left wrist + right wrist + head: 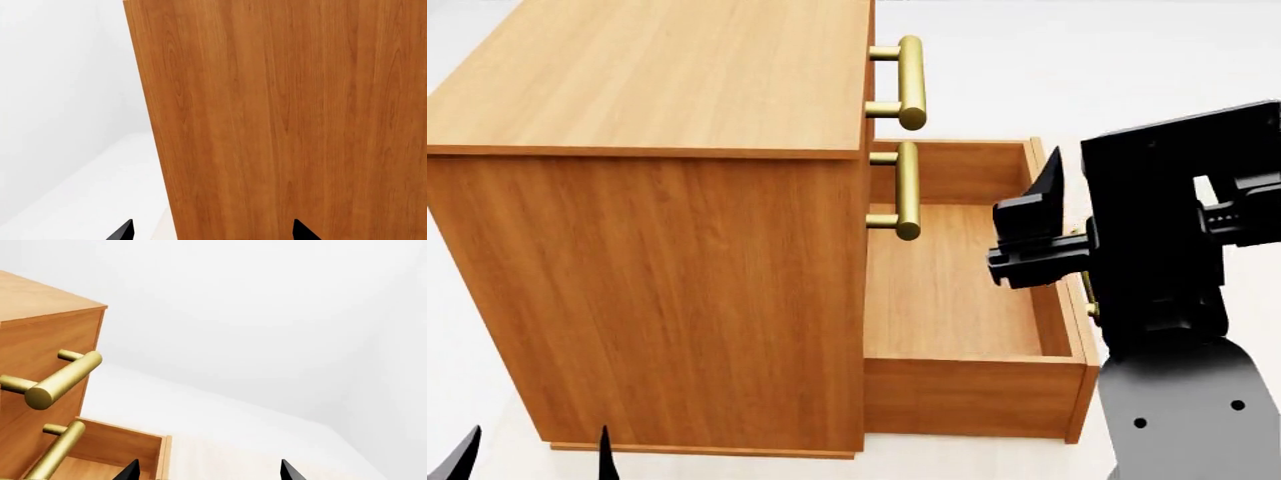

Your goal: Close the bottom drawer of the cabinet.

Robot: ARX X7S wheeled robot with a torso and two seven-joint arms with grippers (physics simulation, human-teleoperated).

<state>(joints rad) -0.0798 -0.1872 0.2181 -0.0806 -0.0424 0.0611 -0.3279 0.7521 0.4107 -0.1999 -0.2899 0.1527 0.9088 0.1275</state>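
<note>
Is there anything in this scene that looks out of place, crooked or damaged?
Only one thing stands out: the bottom drawer is pulled far out of the cabinet and looks empty, while the two drawers above sit shut. It looks straight, and nothing seems spilled or broken. The right gripper is at its front panel.

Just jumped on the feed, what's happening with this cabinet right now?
The cabinet has its bottom drawer pulled well out and empty; the two upper drawers are shut. The right gripper sits at the drawer's front panel, jaws apart in the right wrist view, gripping nothing. Contact with the front can't be confirmed. The left gripper is open too, facing the cabinet's side. The drawer is not yet closed.
</note>
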